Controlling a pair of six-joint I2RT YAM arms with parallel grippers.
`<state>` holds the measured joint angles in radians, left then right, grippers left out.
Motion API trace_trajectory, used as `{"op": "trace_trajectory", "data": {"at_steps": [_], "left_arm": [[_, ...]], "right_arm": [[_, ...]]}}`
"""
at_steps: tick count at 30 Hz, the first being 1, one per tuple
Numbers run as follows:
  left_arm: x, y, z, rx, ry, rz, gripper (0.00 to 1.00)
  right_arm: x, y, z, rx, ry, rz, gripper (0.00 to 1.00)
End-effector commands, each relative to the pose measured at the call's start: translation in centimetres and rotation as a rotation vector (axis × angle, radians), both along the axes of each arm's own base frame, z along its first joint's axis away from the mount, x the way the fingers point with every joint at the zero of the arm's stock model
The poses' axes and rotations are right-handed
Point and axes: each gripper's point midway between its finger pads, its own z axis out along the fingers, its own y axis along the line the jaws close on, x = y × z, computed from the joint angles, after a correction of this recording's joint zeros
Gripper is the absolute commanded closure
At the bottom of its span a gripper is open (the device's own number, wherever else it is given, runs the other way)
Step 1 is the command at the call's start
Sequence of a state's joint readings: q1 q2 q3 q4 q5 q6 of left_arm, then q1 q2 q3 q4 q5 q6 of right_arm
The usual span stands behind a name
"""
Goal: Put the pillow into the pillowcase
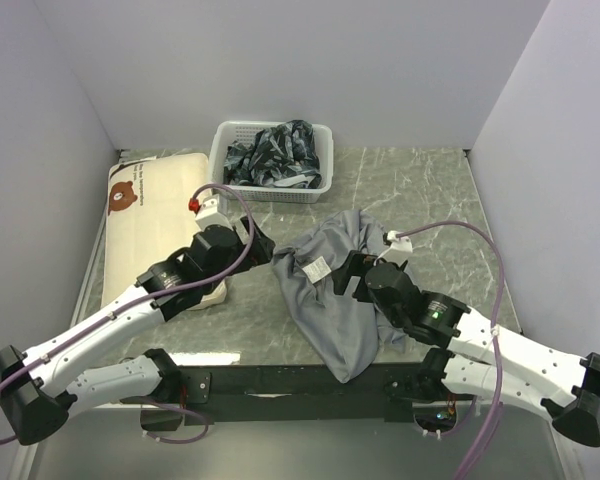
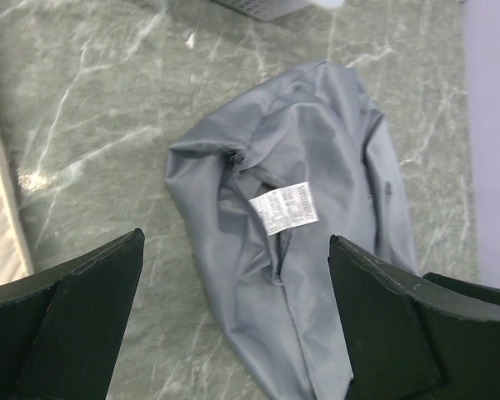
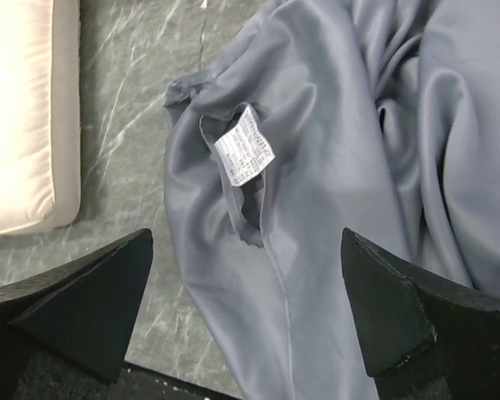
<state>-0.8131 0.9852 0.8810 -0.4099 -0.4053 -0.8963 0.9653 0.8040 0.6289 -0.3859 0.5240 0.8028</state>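
The cream pillow (image 1: 150, 225) lies along the table's left side, its brown bear face (image 1: 126, 192) at the far end. The grey pillowcase (image 1: 330, 310) lies crumpled in the middle, its white tag (image 1: 317, 267) facing up. My left gripper (image 1: 260, 245) is open and empty, hovering between the pillow and the pillowcase's left edge. In the left wrist view, the left gripper (image 2: 233, 333) frames the pillowcase (image 2: 317, 158) and tag (image 2: 283, 208). My right gripper (image 1: 350, 275) is open and empty above the pillowcase (image 3: 333, 192), near the tag (image 3: 243, 156). The pillow's edge (image 3: 25, 108) shows at left.
A white basket (image 1: 280, 192) holding dark patterned cloth (image 1: 275, 155) stands at the back centre. Walls close in the left, right and far sides. The pillowcase's near end hangs over the table's dark front edge (image 1: 270, 378).
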Motion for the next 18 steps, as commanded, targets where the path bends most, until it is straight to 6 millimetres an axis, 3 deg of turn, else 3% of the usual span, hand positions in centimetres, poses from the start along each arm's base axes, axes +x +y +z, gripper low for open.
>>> {"op": "trace_trajectory", "data": {"at_steps": [1, 3, 5, 6, 7, 8, 9, 11, 12, 18], "left_arm": [[0.1, 1.5, -1.3, 0.012, 0.022, 0.086, 0.03], [0.0, 1.6, -2.5, 0.016, 0.036, 0.094, 0.03], [0.1, 0.6, -2.7, -0.001, 0.025, 0.046, 0.03], [0.1, 0.2, -3.7, 0.017, 0.047, 0.035, 0.03], [0.3, -0.2, -4.0, 0.017, 0.054, 0.027, 0.03], [0.2, -0.6, -4.6, 0.02, 0.075, 0.014, 0.03], [0.3, -1.0, -5.9, 0.037, 0.106, 0.011, 0.03], [0.5, -2.9, -6.2, -0.012, 0.102, -0.052, 0.03], [0.4, -3.3, -7.5, -0.006, 0.13, -0.065, 0.03], [0.3, -5.1, -10.4, -0.031, 0.184, -0.111, 0.02]], "right_arm": [[0.5, 1.4, 2.3, 0.041, -0.033, 0.05, 0.0], [1.0, 2.5, 2.6, 0.061, -0.044, 0.097, 0.0], [1.8, 3.0, 2.1, 0.044, -0.04, 0.131, 0.0], [2.7, 3.0, 2.1, 0.06, -0.031, 0.137, 0.0], [3.6, 2.6, 2.4, 0.046, -0.027, 0.131, 0.0], [4.5, 2.2, 1.3, 0.02, 0.012, 0.107, 0.0], [6.1, 0.3, 1.1, 0.02, 0.032, 0.038, 0.0], [6.5, 0.0, 0.2, 0.042, 0.062, 0.05, 0.0], [6.6, -0.3, -0.5, 0.048, 0.075, 0.05, 0.0], [5.9, -0.8, -5.1, -0.013, 0.179, 0.028, 0.03]]}}
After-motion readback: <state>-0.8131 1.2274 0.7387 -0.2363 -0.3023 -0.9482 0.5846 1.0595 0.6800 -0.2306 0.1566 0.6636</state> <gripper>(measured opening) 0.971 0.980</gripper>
